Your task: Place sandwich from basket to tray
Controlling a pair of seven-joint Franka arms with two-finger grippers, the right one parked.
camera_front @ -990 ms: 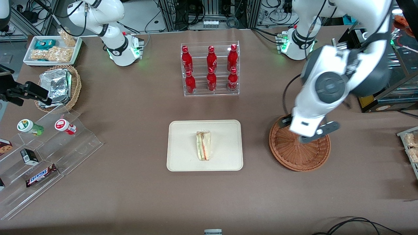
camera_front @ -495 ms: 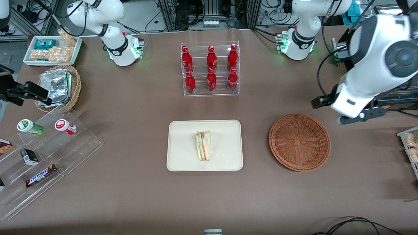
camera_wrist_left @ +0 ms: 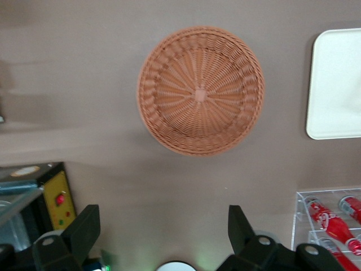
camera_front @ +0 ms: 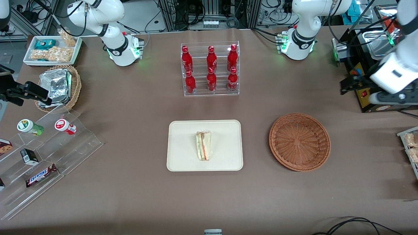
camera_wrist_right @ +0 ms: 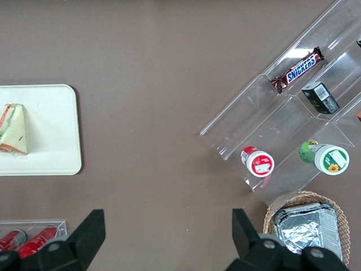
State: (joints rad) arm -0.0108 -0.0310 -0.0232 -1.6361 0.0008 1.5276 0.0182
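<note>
The sandwich (camera_front: 203, 145), a wrapped wedge with green and red filling, lies on the cream tray (camera_front: 183, 156) in the middle of the table; the right wrist view shows the sandwich (camera_wrist_right: 14, 130) on the tray (camera_wrist_right: 56, 141) too. The reddish-brown basket (camera_front: 299, 142) beside the tray holds nothing. My gripper (camera_front: 370, 93) hangs high at the working arm's end of the table, farther from the front camera than the basket and well off to its side. It is open and empty. In the left wrist view the gripper (camera_wrist_left: 163, 226) looks down on the basket (camera_wrist_left: 201, 90) and a corner of the tray (camera_wrist_left: 335, 84).
A clear rack of red bottles (camera_front: 210, 68) stands farther from the camera than the tray. A black box with a yellow panel (camera_front: 362, 93) sits under my gripper. Toward the parked arm's end are a tan basket of foil packs (camera_front: 58, 86), a snack tray (camera_front: 52, 49) and an acrylic stand (camera_front: 42, 153).
My arm has swung away from above the basket toward the working arm's end of the table. The basket is now fully uncovered. The sandwich has not moved.
</note>
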